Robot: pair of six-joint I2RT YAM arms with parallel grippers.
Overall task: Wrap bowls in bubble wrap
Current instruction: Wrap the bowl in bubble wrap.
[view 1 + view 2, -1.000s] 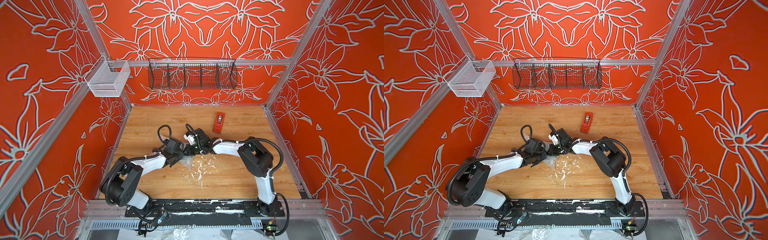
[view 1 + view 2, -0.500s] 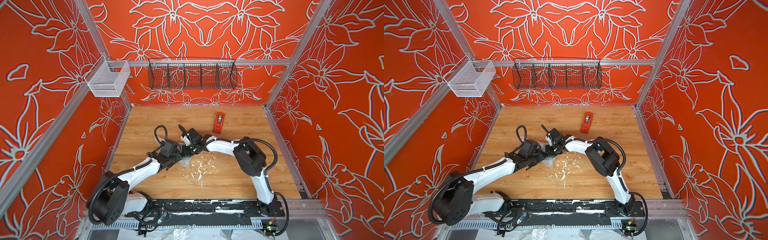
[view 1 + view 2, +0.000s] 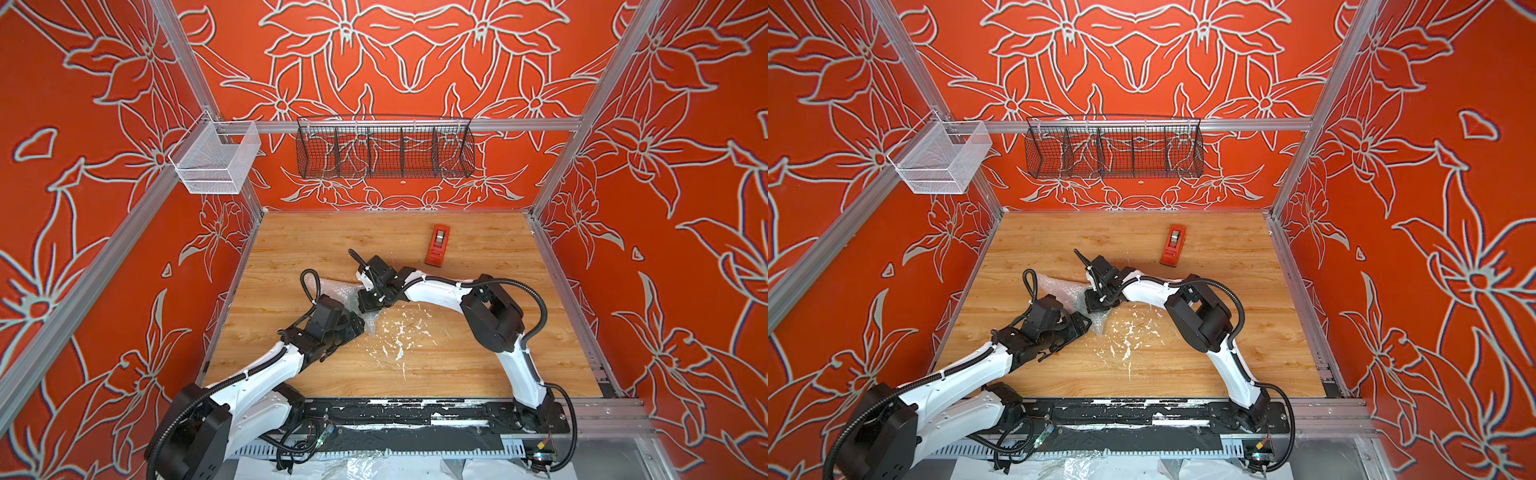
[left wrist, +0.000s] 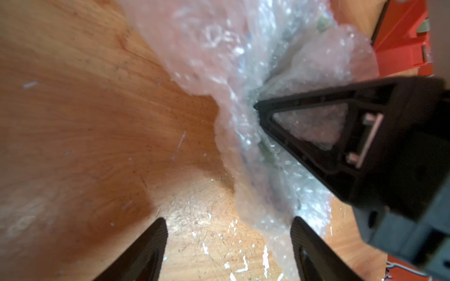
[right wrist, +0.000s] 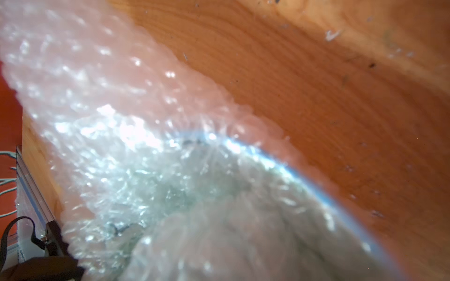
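The bubble wrap (image 3: 335, 289) (image 3: 1060, 288) lies bunched left of the table's middle. In the left wrist view the bubble wrap (image 4: 219, 48) covers the bowl, with only faint green flecks showing through. A curved bowl rim (image 5: 265, 155) shows under the sheet in the right wrist view. My right gripper (image 3: 367, 304) (image 3: 1094, 306) is shut on a fold of the wrap, its black finger (image 4: 304, 109) pressed into the plastic. My left gripper (image 4: 229, 233) (image 3: 360, 328) stands open just in front of the bundle. Only bare wood lies between its fingers, and the wrap's edge touches one.
A red tape dispenser (image 3: 437, 245) (image 3: 1174, 245) lies behind the right arm. White scuff marks (image 3: 399, 332) spot the wooden table (image 3: 478, 365). A black wire basket (image 3: 384, 147) hangs on the back rail and a white mesh basket (image 3: 216, 160) on the left rail.
My left gripper has opened, let go of the wrap and drawn back toward the front. The right gripper has shifted left with the wrap, still shut.
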